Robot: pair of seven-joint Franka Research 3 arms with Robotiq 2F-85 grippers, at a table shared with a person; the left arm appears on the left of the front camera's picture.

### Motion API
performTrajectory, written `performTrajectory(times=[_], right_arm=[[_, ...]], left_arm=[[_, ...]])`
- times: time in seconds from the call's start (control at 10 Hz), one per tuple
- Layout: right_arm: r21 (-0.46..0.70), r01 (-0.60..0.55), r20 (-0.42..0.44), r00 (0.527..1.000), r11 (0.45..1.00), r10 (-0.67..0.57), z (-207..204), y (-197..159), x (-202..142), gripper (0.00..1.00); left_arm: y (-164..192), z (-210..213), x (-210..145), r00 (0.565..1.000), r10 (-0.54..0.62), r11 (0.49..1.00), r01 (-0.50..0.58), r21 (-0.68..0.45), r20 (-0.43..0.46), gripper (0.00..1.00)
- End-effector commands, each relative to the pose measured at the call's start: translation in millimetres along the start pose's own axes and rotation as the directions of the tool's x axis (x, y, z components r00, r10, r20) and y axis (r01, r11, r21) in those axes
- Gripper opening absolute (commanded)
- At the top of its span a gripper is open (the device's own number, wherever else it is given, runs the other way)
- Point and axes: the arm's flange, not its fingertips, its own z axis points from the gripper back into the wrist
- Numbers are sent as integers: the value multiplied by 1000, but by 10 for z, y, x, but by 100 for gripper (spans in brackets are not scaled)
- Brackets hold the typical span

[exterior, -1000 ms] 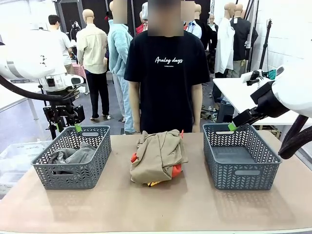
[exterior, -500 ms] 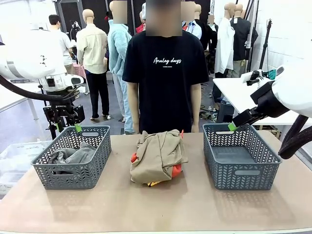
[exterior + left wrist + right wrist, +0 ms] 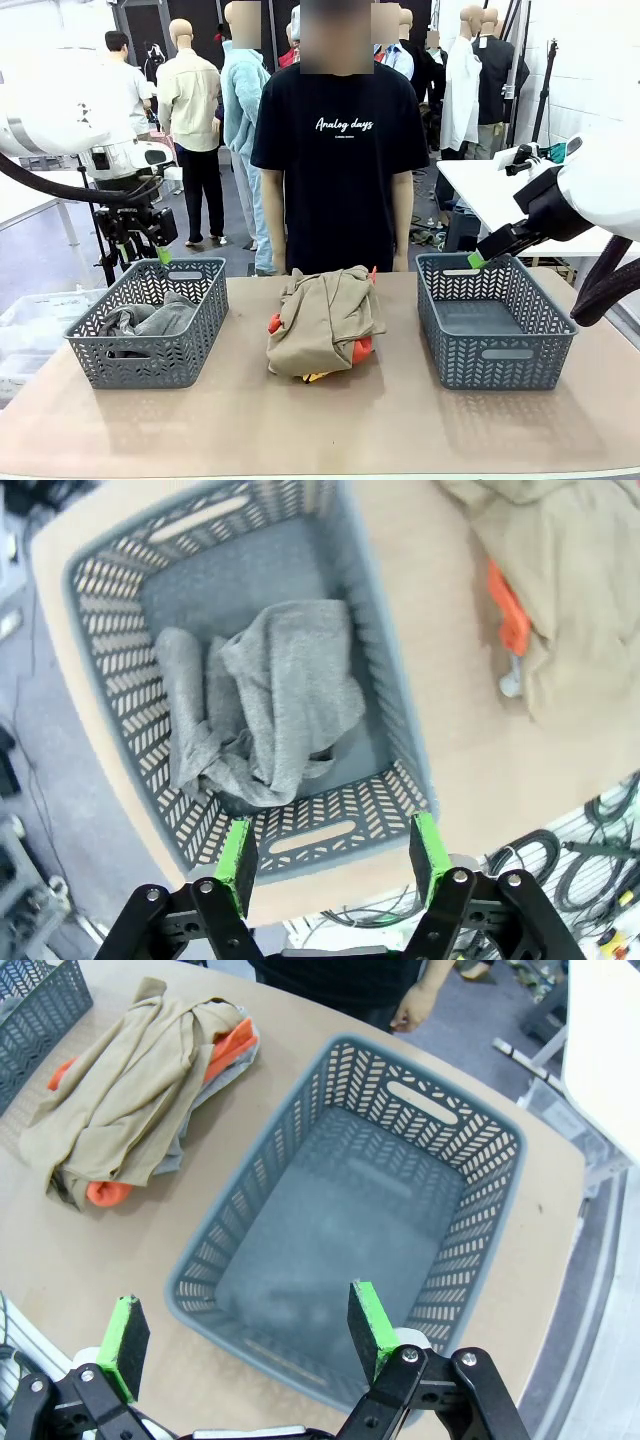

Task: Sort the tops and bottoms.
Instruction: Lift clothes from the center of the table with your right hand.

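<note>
Khaki-tan garment point(image 3: 322, 318) folded, long axis toward person point(image 3: 340, 150), atop orange-red garment point(image 3: 362, 350).

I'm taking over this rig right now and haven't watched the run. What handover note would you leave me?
Grippers: the left gripper is open and empty, over the left basket. The right gripper is open and empty, over the right basket.
Done: the dark grey garment lies in the left basket.
Left: a pile sits mid-table between the baskets. The khaki-tan garment is on top, the orange-red garment is under it, and the light grey garment is peeking out at the edge. Nothing is in the right basket yet.
</note>
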Motion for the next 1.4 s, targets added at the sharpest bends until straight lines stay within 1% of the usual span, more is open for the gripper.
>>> performTrajectory(times=[0.0, 0.1, 0.2, 0.3, 0.4, 0.6, 0.7, 0.8, 0.9, 1.0, 1.1, 1.3], right_arm=[[23, 6, 5, 1000, 1000, -6, -27, -11, -6, 100], [23, 6, 5, 1000, 1000, -6, -27, -11, -6, 100], [23, 6, 5, 1000, 1000, -6, -27, -11, -6, 100], [23, 6, 5, 1000, 1000, -6, -27, -11, -6, 100], [23, 6, 5, 1000, 1000, -6, -27, -11, -6, 100], [23, 6, 5, 1000, 1000, -6, -27, -11, -6, 100], [0, 0, 0, 1000, 1000, 0, 1, 0, 0, 100], [-3, -104, -11, 995, 995, 104, 13, 238, 158, 100], [-2, -196, -16, 980, 981, 196, -100, 411, 389, 100], [-2, -263, -36, 964, 965, 263, -298, 532, 625, 100], [33, -296, -78, 951, 954, 298, -573, 641, 858, 100], [64, -363, -156, 916, 930, 369, -1126, 877, 1156, 100]], left_arm=[[-247, 96, -228, 972, -207, 974, 216, -70, 111, 80], [-400, 118, -278, 946, -298, 950, 307, -59, 125, 80], [-470, 106, -289, 923, -361, 926, 372, -65, 134, 80], [-515, 92, -325, 914, -377, 917, 391, -77, 148, 80], [-535, 52, -343, 915, -365, 919, 384, -92, 170, 80], [-450, 29, -337, 922, -314, 935, 342, -92, 227, 80], [-618, 84, -292, 920, -364, 924, 377, -67, 147, 80], [-618, 84, -292, 920, -364, 924, 377, -67, 147, 80], [-618, 84, -292, 920, -364, 924, 377, -67, 147, 80], [-618, 84, -292, 920, -364, 924, 377, -67, 147, 80], [-618, 84, -292, 920, -364, 924, 377, -67, 147, 80], [-618, 84, -292, 920, -364, 924, 377, -67, 147, 80]])
